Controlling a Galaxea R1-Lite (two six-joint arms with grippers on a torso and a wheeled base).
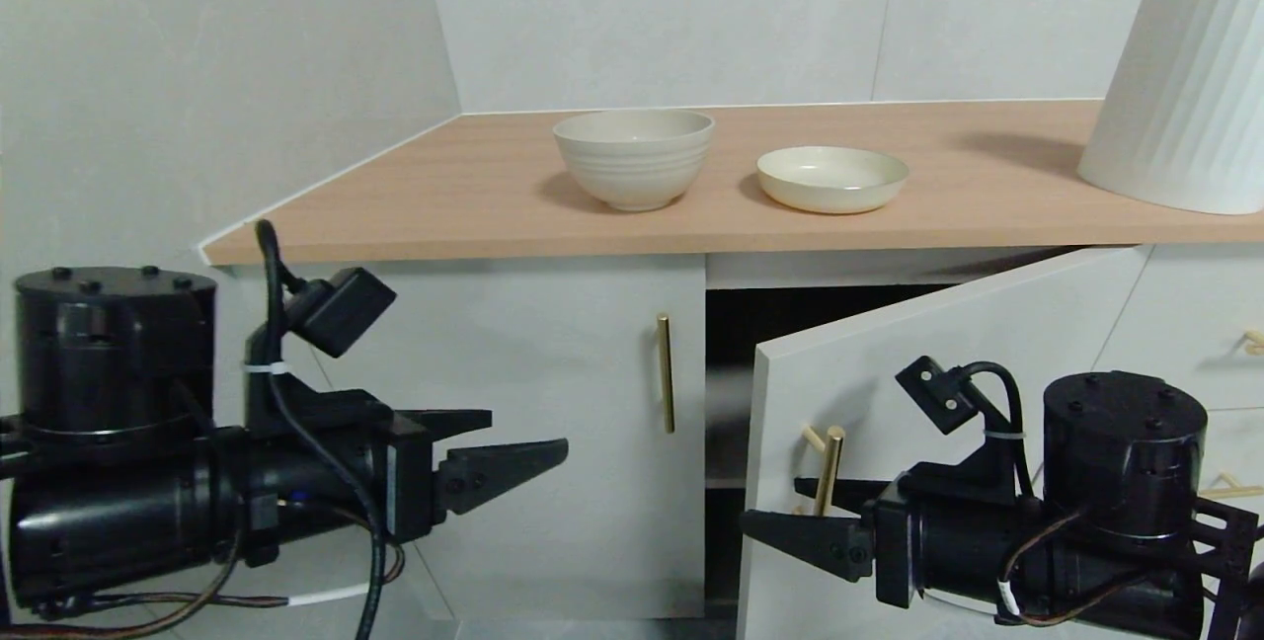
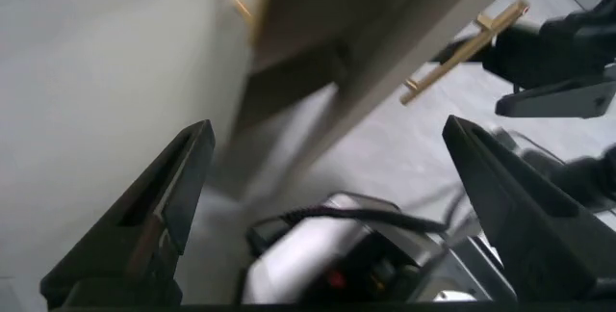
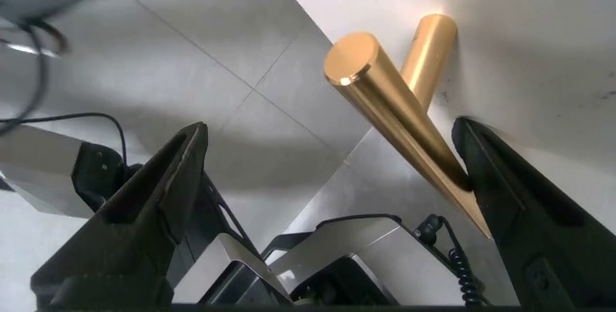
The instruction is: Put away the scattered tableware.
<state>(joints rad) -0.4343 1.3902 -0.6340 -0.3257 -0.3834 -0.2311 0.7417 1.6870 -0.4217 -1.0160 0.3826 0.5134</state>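
Wooden desk (image 1: 415, 210) carries bowl (image 1: 633, 158) at 12 o'clock, dish (image 1: 831, 179) at its 3; right gripper (image 1: 780, 507), jaws spread, straddles handle (image 1: 828, 467) of ajar door (image 1: 938, 354) at 5 o'clock, left gripper (image 1: 528, 431) spread too: best clamp squarely, swing wide.

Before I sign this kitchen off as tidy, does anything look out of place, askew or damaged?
One cabinet door hangs ajar under the countertop, its brass handle inside the open right claw. The deep bowl and the shallow dish sit upright and apart on the countertop, not yet put away. Nothing looks spilled or broken.
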